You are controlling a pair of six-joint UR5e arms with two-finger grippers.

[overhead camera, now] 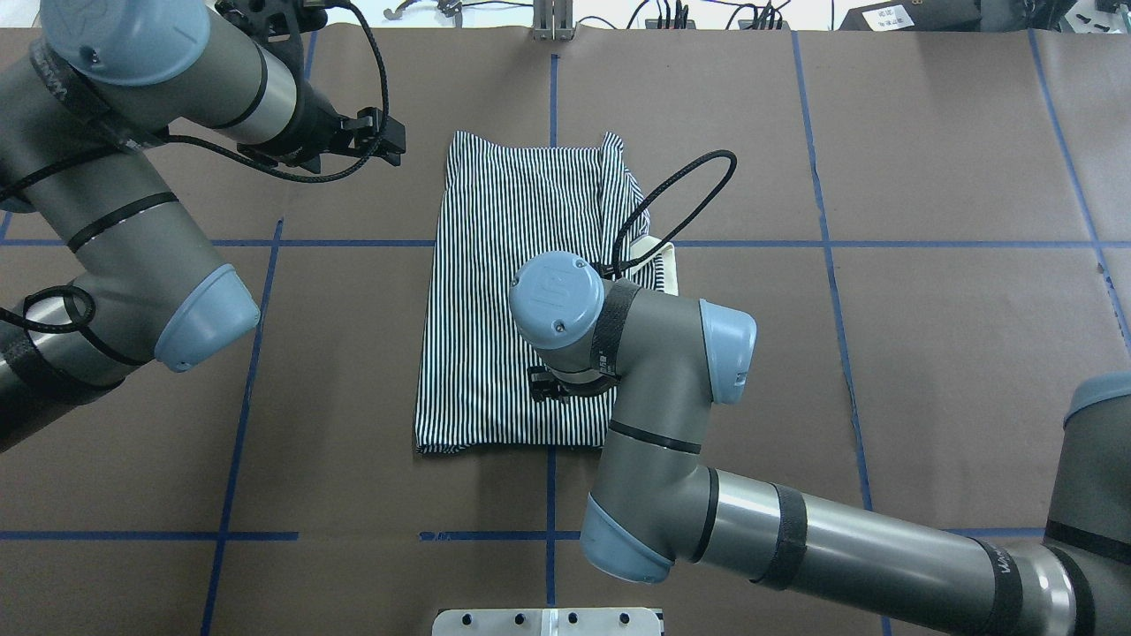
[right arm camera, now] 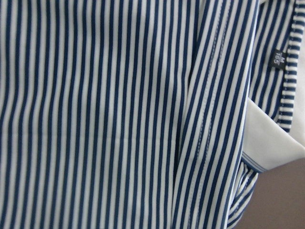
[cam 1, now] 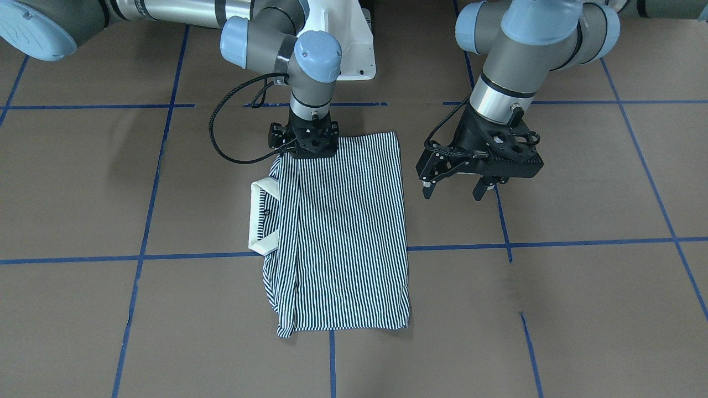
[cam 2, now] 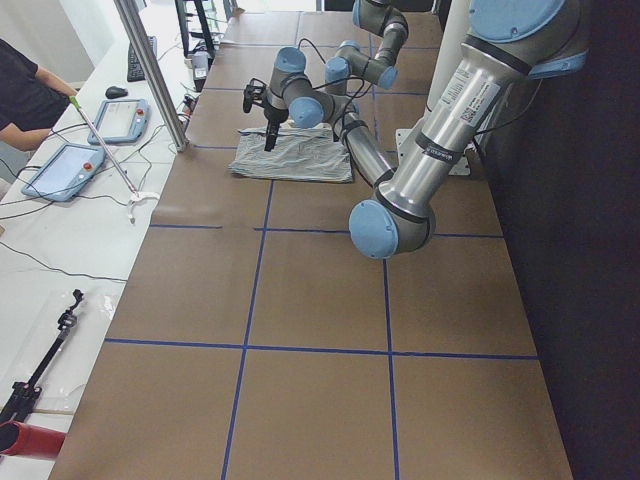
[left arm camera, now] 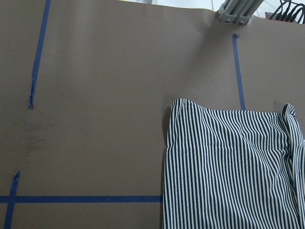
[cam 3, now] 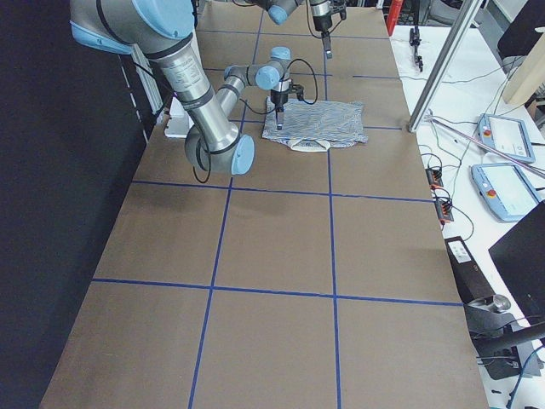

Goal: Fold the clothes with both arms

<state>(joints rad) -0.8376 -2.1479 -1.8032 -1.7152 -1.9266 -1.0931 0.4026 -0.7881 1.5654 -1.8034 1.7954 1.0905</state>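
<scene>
Front-facing view: the thin-striped navy-and-white polo shirt [cam 1: 348, 232] lies folded into a rectangle on the brown paper-covered table [cam 1: 581, 309]. Its long axis runs away from the robot, and the white collar [cam 1: 256, 221] juts from its right side. My right gripper [cam 1: 306, 145] sits on the robot-side short edge; its tips are hidden, so I cannot tell their state. The left gripper [cam 1: 453, 190] hangs off the left long edge, jaws spread, empty.

Overhead: the right arm [overhead camera: 654, 389] covers its contact.

Left wrist: the shirt lies to the right.

I judge the right arm nearer.
</scene>
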